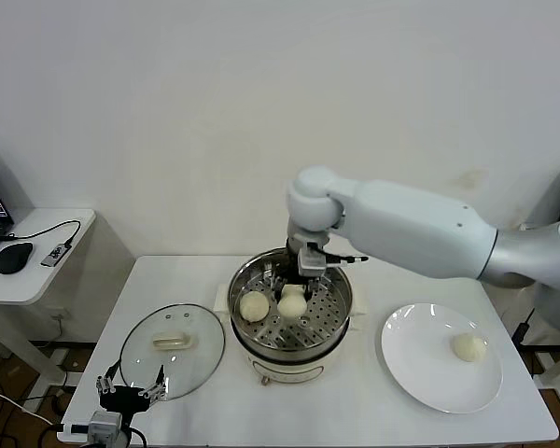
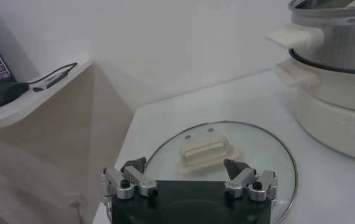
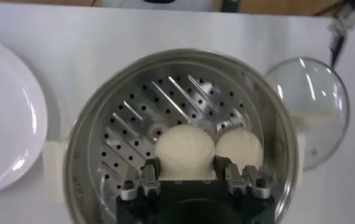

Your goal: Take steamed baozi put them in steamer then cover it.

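Note:
The steamer (image 1: 341,313) stands mid-table, its perforated steel basket open on top. My right gripper (image 1: 303,273) reaches down into it, shut on a cream-white baozi (image 3: 185,149) low over the basket floor (image 3: 134,122). A second baozi (image 1: 254,305) lies beside it and also shows in the right wrist view (image 3: 239,149). A third baozi (image 1: 469,347) lies on the white plate (image 1: 420,364) to the right. No fourth bun shows. The glass cover (image 1: 173,345) lies flat left of the steamer. My left gripper (image 1: 131,387) hovers open at its near edge (image 2: 186,173).
A side desk (image 1: 37,271) with a mouse (image 1: 14,257) and cable stands to the left of the table. The pot's side handle (image 2: 293,38) juts toward the cover (image 2: 262,158). Bare tabletop lies in front of the steamer.

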Controlling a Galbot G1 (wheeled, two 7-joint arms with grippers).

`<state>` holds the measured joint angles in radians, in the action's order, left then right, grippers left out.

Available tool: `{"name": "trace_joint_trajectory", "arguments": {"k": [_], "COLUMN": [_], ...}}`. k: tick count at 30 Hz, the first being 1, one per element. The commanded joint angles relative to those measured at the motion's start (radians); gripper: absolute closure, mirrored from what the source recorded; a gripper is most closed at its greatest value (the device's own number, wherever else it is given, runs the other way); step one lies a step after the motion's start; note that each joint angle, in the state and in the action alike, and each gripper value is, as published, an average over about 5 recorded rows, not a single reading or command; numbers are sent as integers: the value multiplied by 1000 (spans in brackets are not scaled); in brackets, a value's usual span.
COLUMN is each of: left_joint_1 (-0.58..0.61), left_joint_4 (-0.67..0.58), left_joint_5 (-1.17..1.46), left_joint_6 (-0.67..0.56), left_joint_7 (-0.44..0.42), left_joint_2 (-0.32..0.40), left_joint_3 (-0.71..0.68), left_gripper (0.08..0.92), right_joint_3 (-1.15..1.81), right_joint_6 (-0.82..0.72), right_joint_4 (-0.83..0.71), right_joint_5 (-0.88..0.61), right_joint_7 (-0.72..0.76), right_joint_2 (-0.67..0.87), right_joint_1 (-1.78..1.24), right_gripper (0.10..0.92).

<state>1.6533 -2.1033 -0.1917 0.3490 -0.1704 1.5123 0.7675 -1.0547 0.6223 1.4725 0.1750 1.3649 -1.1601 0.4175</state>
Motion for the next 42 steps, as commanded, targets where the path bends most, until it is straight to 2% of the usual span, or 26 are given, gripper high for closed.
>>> {"name": "trace_joint_trajectory", "arguments": {"k": [1,11,23,26,32,36,38,42], "left_joint_1": [2,-2,-6,-8,-8,-5,-3,-4], "left_joint_4": [2,14,18,19,17,12,13,17], "left_joint_5": [0,1,1,1,4,4,5,10], "left_joint_6": [0,0,1,1,1,2,2,2], "left_joint_7": [1,1,-5,-7,-10,-12,-12,-12], "left_joint_2": [0,-2,0,-2,-7,-9,-11,-14], "left_joint_3": [-3,-3,-7,-6,-7,-7,-8,-9], "left_gripper": [177,177,177,177,177,177,177,177], "right_joint_3": [-10,16,32,32,77,113,115,48], "right_joint_6": [51,52,30,3,-49,-104,-178,-439], "right_joint_4": [60,44,47,57,70,79,87,113], "right_joint_5": [119,200,212,172,64,-4,-73,-268], "right_joint_7": [-14,-30,-55,-62,-54,-42,-42,-71], "right_joint_2": [-33,-30,-16,-2,49,127,188,325], "right_joint_1": [-63,-129,-149,-126,-49,5,46,139], "right_gripper": [474,474,468,420,254,208,204,203]}}
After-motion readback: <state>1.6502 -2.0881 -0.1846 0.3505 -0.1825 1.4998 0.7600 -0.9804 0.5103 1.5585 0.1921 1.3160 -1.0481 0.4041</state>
